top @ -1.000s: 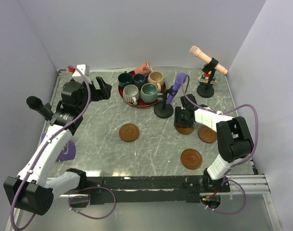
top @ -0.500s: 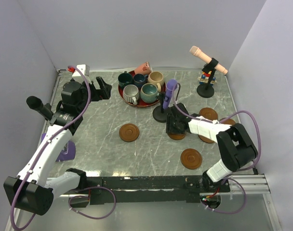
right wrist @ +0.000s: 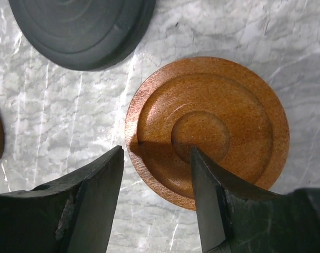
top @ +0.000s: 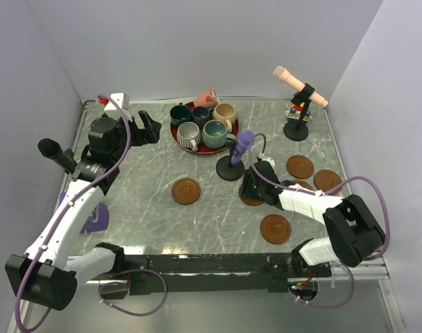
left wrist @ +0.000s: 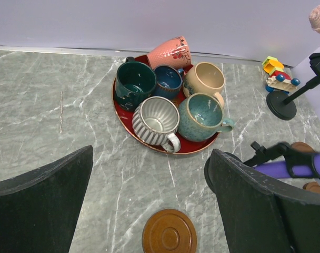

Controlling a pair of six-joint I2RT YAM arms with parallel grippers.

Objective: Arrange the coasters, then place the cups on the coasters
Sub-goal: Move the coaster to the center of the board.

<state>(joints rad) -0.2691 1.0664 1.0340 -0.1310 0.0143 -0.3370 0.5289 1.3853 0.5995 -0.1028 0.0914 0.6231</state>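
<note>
Right gripper [right wrist: 157, 158], jaws half-spread astride one coaster's [right wrist: 223, 121] rim, has slid it left beside the purple microphone base [right wrist: 81, 26], so arranging continues; cups [left wrist: 157, 118] wait on red plate [left wrist: 197, 150], left gripper [left wrist: 149, 168] wide-spread.

No word, label, brand name or number can be read in any of the views. The pink cup [left wrist: 170, 51] carries a dark red flower-like pattern without letters. The coloured toy blocks [left wrist: 276, 75] are too small to show any print.
</note>
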